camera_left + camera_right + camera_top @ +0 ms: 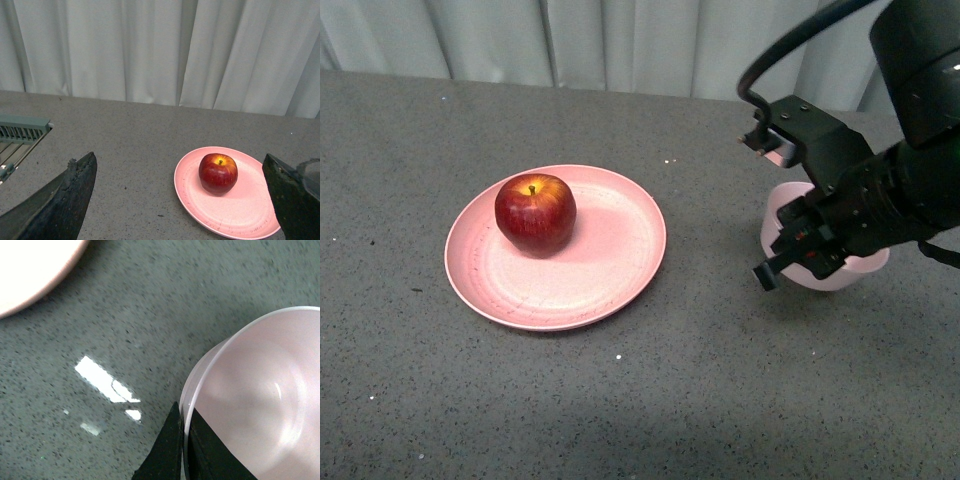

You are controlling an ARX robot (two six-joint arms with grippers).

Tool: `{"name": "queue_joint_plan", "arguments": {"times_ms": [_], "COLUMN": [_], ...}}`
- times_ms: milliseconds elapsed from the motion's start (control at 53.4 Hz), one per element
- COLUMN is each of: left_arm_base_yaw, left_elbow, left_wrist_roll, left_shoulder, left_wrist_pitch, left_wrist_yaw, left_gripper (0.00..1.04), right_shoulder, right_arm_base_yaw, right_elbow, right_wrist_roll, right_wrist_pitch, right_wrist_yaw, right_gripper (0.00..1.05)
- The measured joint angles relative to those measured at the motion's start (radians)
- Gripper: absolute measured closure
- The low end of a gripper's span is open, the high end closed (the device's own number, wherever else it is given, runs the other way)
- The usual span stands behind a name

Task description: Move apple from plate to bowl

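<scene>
apple [534, 213] is on the plate [620, 290], upright, stem up, sitting off-centre on the plate's left-rear part in the front view. It's round, so there's no long axis to line up with; the stem is the only feature to avoid. Transfer not begun.

bowl [855, 268] is right of the plate and apart from it, with a strip of bare table [710, 250] between. The right wrist view shows it empty.

right gripper [798, 250] is at the bowl, well apart from the apple. In the right wrist view its fingers [162, 457] straddle the rim, one outside the wall and one inside, closed on it with no gap I can see. My read: it's pinching the bowl, likely to move it.

left gripper [177, 159] has its fingers wide apart with nothing between them. It's not in the front view. From its wrist camera the apple is ahead and lower, well apart, off the middle of the gap toward one finger.

Key relation: the apple lies on the plate's far side from the bowl, and the left arm is the free one. I'd judge the pick is the left arm's job: advance, re-centre the gap on the apple, descend. The carry then goes rightward across the plate.

Risk: the bowl is clearly wider than the apple, but the right gripper occupies part of the rim, so the drop is tighter.
</scene>
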Motion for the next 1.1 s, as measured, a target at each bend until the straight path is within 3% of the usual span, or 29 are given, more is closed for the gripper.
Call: {"name": "queue_joint_plan", "arguments": {"times_ms": [430, 767, 898, 1104], "left_arm_base_yaw": [0.0, 0.0, 0.0, 0.0], "left_elbow": [0.0, 0.0, 0.0, 0.0], "left_wrist_roll": [0.0, 0.0, 0.0, 0.0], "left_shoulder": [0.0, 0.0, 0.0, 0.0], "left_wrist_pitch": [0.0, 0.0, 0.0, 0.0], "left_wrist_yaw": [0.0, 0.0, 0.0, 0.0], "left_gripper": [0.07, 0.07, 0.07, 0.07], "right_shoulder": [0.101, 0.127, 0.129, 0.082], "right_arm_base_yaw": [0.133, 0.142, 0.134, 0.103], "right_elbow": [0.105, 0.114, 0.114, 0.043], "right_wrist_roll": [0.038, 0.044, 0.056, 0.108], "right_wrist_pitch": [-0.008, 0.021, 0.04, 0.157], "right_wrist_yaw": [-0.041, -0.034, -0.044, -0.074], "right_gripper": [1.04, 1.04, 0.86, 0.48]}}
